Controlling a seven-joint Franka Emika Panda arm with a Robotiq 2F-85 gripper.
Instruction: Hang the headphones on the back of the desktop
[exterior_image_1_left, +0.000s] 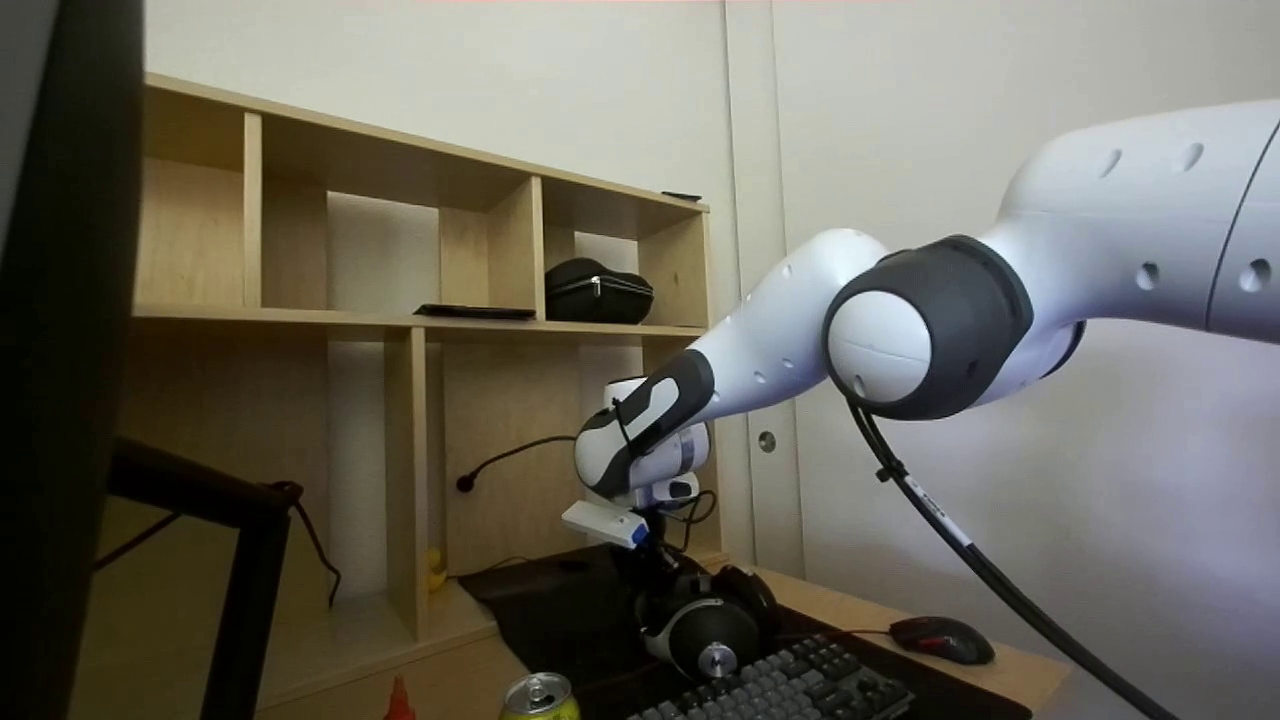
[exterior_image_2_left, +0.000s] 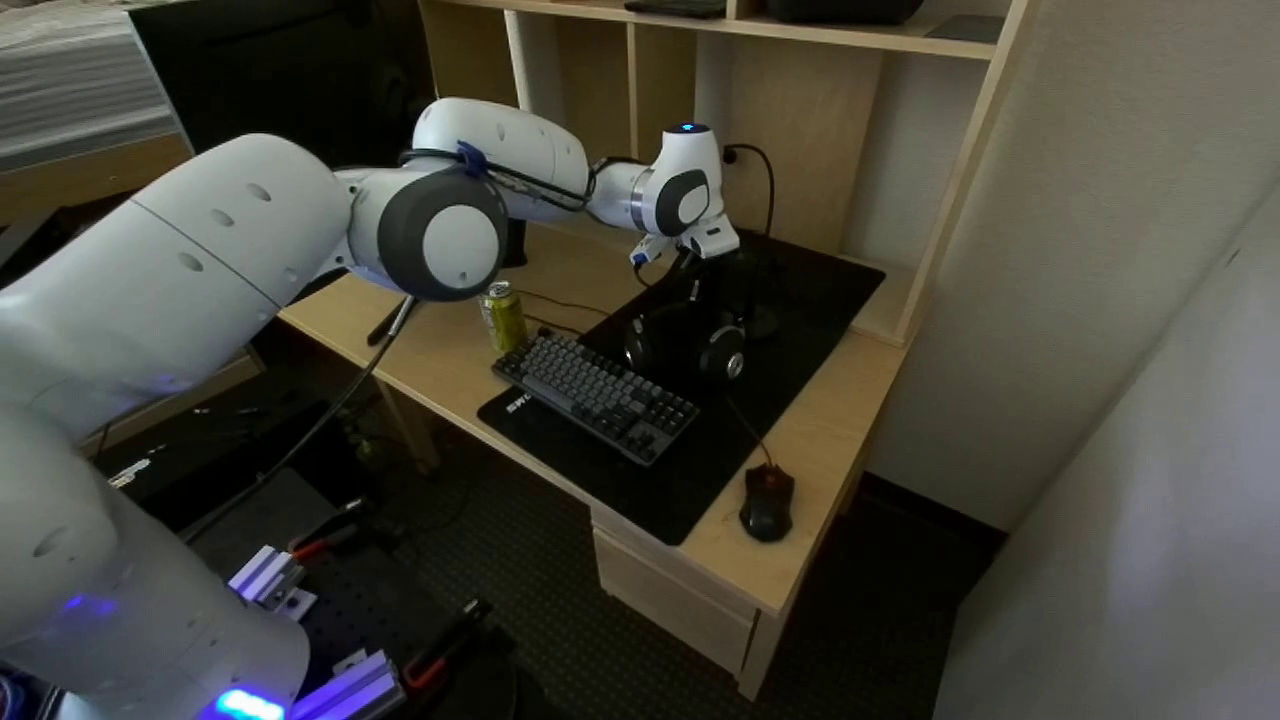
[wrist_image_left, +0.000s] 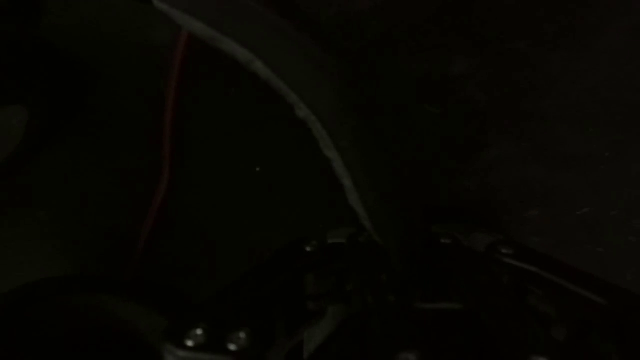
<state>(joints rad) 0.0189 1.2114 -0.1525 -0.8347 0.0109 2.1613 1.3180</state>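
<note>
Have headphones (exterior_image_1_left: 708, 628) over mat (exterior_image_2_left: 690, 490) in both exterior views, close to keyboard (exterior_image_2_left: 597, 395). Can't confirm whether resting on mat or just above. Get gripper (exterior_image_1_left: 660, 568) at 11 o'clock from headphones in an exterior view, right up by top side; can't tell touching from merely near. Can't call jaw state either, whether apart, together or clamped on headphones: too dark at tips in every view. See arm (exterior_image_1_left: 945, 320) spanning from there out to 3 o'clock edge of same view. Get little from wrist view, near black: make out grey curve (wrist_image_left: 312, 120) from about 11 o'clock toward 5, red line (wrist_image_left: 167, 145) near 9, gripper metal along 6. Can't identify grey curve. In an exterior view, going round from keyboard: see headphones at 2 o'clock, mouse (exterior_image_2_left: 767, 503) at 4 on desk (exterior_image_2_left: 815, 430) just off mat, can (exterior_image_2_left: 504, 318) at 10, also on desk. See screen (exterior_image_2_left: 290, 75) at 10 o'clock of that view, behind arm, well apart from headphones. Have stand (exterior_image_1_left: 190, 485) at 8 o'clock in an exterior view, beside screen. Also see shelf (exterior_image_1_left: 403, 480) at back, with case (exterior_image_1_left: 598, 292) in upper part at 11 o'clock from headphones, and dark slab (exterior_image_1_left: 475, 312) at 9 o'clock from case, next compartment over. Have orange tip (exterior_image_1_left: 398, 702) at 7 o'clock edge of same view.
</note>
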